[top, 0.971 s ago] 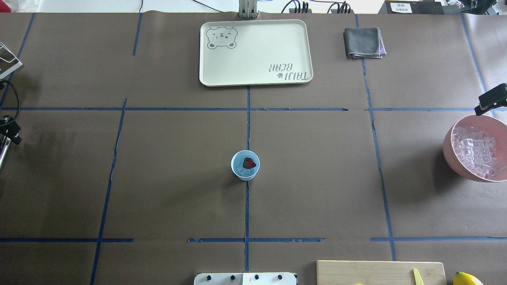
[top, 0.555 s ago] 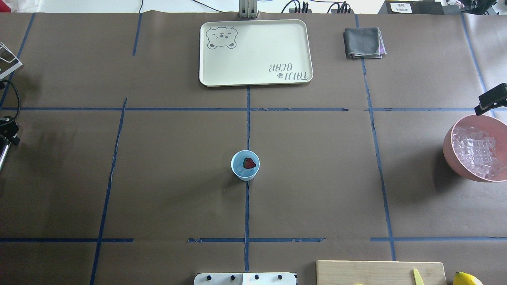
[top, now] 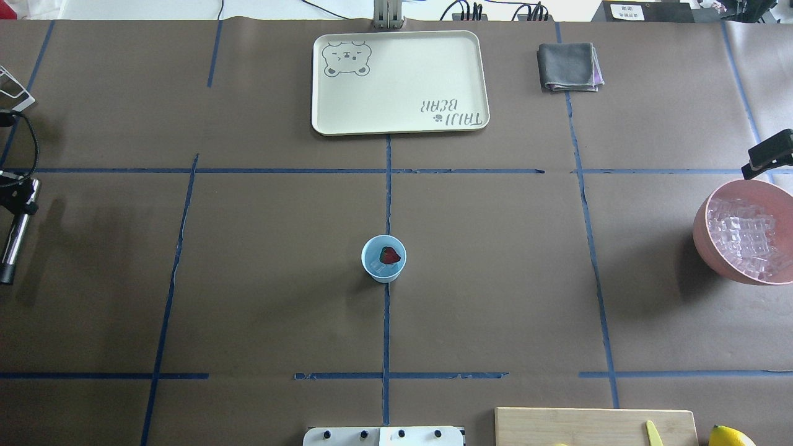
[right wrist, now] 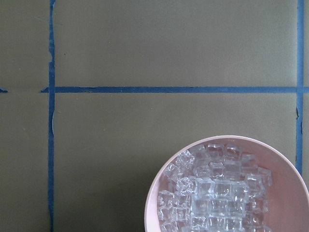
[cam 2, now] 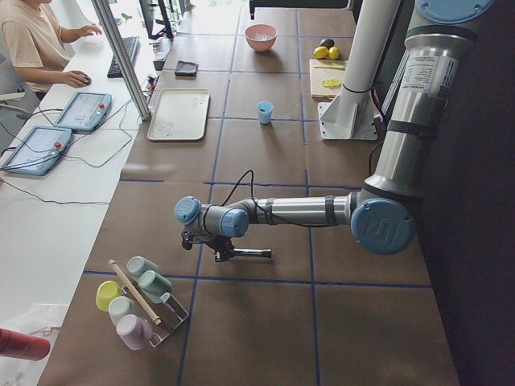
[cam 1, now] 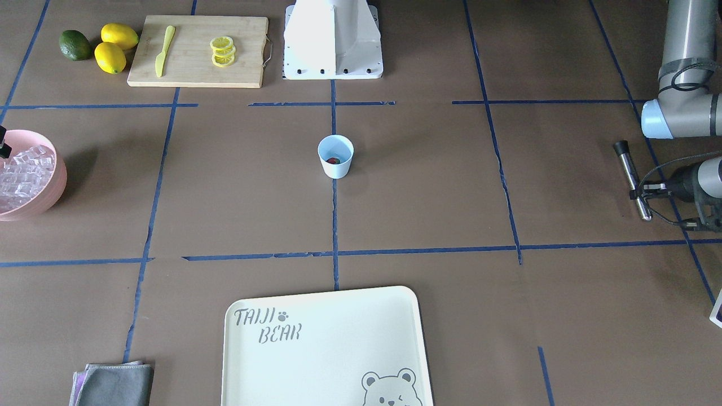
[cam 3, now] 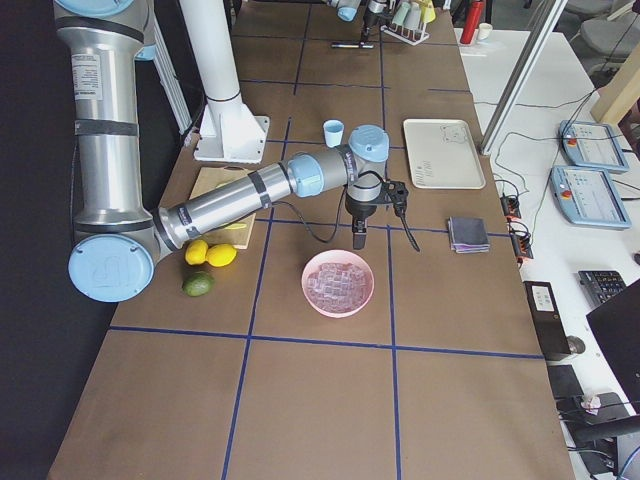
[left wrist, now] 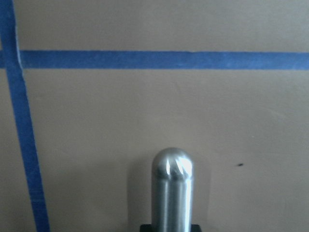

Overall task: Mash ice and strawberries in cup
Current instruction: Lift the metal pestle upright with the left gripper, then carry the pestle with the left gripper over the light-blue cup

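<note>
- Where is the cup (top: 383, 259) sitting?
- It is standing upright at the middle of the table (top: 495, 279), holding 1 strawberry (top: 389, 255) and some ice (top: 375, 266).
- And the left fingers (cam 1: 654, 186)?
- They are clamping a metal muddler (cam 1: 632, 180) held level, well apart from the cup.
- The right fingers (cam 3: 358, 236)?
- They are hanging near the pink bowl (top: 700, 232); they are parted wide.

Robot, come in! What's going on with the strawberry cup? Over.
Left gripper shut on metal masher. Right gripper over pink bowl, wide open. Cup holds strawberry and ice. Nothing blocking the cup.
</note>
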Controlling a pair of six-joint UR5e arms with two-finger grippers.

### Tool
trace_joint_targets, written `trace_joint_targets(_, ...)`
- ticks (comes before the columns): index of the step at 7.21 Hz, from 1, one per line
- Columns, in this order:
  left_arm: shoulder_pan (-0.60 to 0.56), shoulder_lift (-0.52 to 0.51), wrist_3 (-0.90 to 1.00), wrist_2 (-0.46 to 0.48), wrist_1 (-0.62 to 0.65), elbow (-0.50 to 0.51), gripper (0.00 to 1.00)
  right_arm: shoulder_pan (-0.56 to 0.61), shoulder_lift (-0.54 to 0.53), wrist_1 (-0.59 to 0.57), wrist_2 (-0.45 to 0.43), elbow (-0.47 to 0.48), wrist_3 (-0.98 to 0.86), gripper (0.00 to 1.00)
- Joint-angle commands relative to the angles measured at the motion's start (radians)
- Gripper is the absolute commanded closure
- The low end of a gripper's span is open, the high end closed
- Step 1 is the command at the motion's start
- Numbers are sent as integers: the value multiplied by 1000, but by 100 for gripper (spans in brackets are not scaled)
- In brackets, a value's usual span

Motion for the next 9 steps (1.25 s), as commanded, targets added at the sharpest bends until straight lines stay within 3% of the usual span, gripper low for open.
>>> trace_joint_targets(1,3,-15,-4,3,107,-241,100,0,0,0,0,7,0,1)
trace_joint_targets(2,10,-15,-4,-1,123,-367,100,0,2,0,0,7,0,1)
trace_joint_targets(3,105,-15,-63,12,120,-530,100,0,2,0,0,7,0,1)
trace_joint_targets(4,197,-73,-180,43,116,-612,100,2,2,0,0,7,0,1)
trace_joint_targets(5,278,-210,-209,81,117,-607,100,0,3,0,0,6,0,1)
trace_joint_targets(6,317,-277,-255,85,100,-615,100,2,3,0,0,7,0,1)
trace_joint_targets(7,320,-294,-257,135,-61,-615,99,6,3,0,0,7,0,1)
trace_joint_targets(8,360,-289,-269,324,-310,-606,99,9,3,0,2,7,0,1)
trace_joint_targets(9,489,-292,-356,567,-443,-604,99,11,3,0,8,7,0,1)
